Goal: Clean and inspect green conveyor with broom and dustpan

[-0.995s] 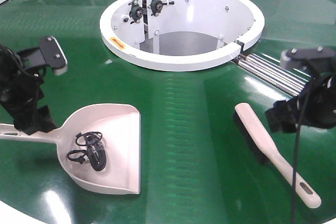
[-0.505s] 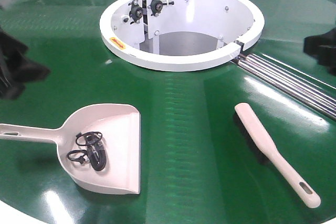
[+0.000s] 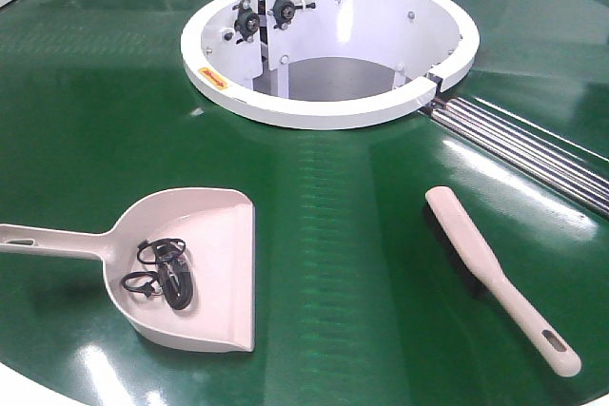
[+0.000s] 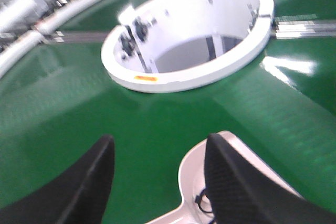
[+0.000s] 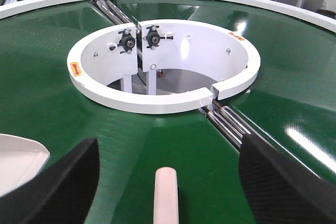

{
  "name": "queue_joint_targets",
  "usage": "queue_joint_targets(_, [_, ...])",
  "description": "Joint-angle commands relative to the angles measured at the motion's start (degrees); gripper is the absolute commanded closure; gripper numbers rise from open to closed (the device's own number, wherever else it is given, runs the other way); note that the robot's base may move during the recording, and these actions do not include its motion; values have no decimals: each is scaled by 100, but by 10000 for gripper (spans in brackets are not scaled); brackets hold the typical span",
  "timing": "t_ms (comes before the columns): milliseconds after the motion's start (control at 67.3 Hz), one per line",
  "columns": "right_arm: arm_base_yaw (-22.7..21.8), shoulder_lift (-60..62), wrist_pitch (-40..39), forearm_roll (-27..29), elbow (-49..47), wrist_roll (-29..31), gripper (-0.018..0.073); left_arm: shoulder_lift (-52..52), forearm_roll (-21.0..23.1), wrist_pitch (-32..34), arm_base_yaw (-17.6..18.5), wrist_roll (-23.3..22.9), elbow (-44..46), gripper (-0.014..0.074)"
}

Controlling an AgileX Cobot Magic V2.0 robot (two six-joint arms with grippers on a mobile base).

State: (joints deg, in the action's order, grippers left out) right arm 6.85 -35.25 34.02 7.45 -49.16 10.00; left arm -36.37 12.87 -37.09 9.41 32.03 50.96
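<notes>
- The dustpan lies flat on the belt, front-left in the front view, its handle pointing left and its open lip facing right.
- Inside the pan, near its back wall, sits a black cable, coiled and bundled, with loose loops.
- The broom lies on the belt front-right, well apart from the dustpan, bristles down, with its slotted handle end pointing to the front-right edge.
- A white ring housing stands at the middle of the belt, hollow inside, with two black bearing mounts on its inner wall.
- Steel rollers show in a gap of the belt to the right of the housing.
- Neither arm appears in the front view.
- Left claw: about half open, holding nothing; the dustpan lies below it, partly behind the right finger.
- Right claw: spread wide, holding nothing; the rounded tip of the broom lies on the belt between the two fingers, touching neither.
</notes>
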Motion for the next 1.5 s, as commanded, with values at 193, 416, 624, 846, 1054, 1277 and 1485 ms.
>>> queue_joint_targets(193, [-25,1781,-1827,16,1981,8,34,1432,131,1391,21,-460,-2100,238])
queue_joint_targets(416, [-25,2197,-1845,-172,2985,81,34,1623,126,1973,21,-1426,-3123,238])
queue_joint_targets(624, [-25,2197,-1994,-101,3366,58,156,1623,126,2330,21,-1426,-3318,297])
queue_joint_targets(846, [-25,2197,-2001,-43,3378,-9,573,1623,126,2253,21,-1418,-3318,605])
queue_joint_targets(1054, [-25,2197,-1996,-43,3378,-9,568,1623,126,2232,21,-1418,-3318,604])
queue_joint_targets(1277, [-25,2197,-1996,-43,3378,-9,568,1623,126,2205,21,-1418,-3318,604])
queue_joint_targets(1485, [-25,2197,-1996,-43,3378,-9,568,1623,126,2185,21,-1418,-3318,604])
